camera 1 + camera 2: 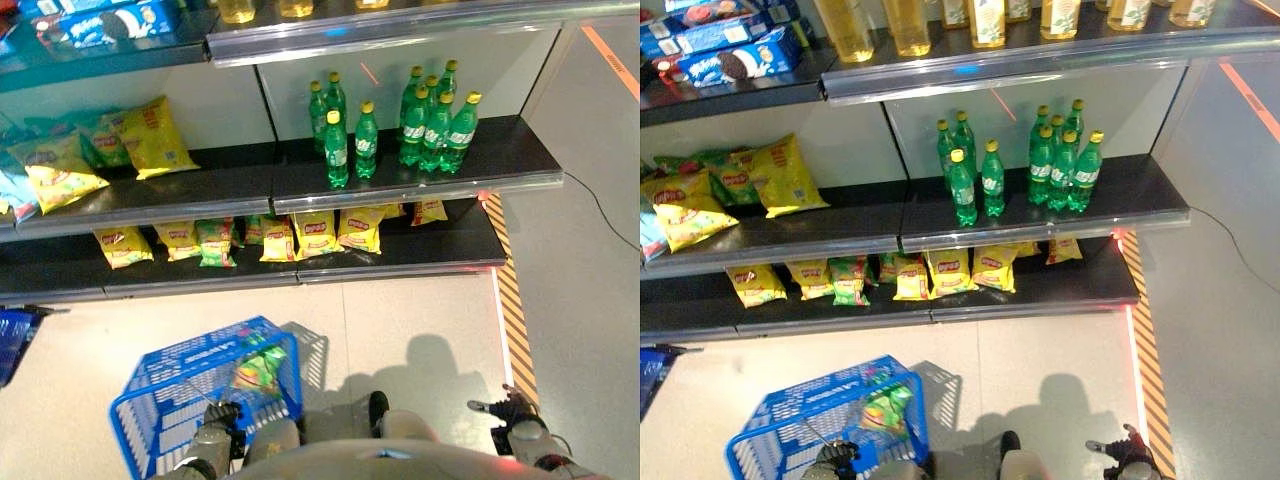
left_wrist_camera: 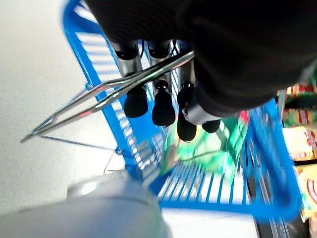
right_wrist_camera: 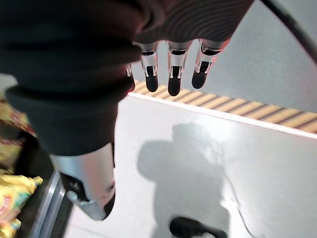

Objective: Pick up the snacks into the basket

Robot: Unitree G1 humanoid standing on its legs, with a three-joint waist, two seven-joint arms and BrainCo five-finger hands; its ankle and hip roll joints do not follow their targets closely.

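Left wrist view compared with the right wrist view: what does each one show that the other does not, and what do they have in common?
The left wrist view shows the left hand curled round the wire handle of the blue basket, with a green snack bag lying inside it. The right wrist view shows the right hand with relaxed fingers, holding nothing, above the floor and a yellow-and-black striped floor strip. Both views show yellow snack bags on the lower shelf at one edge.
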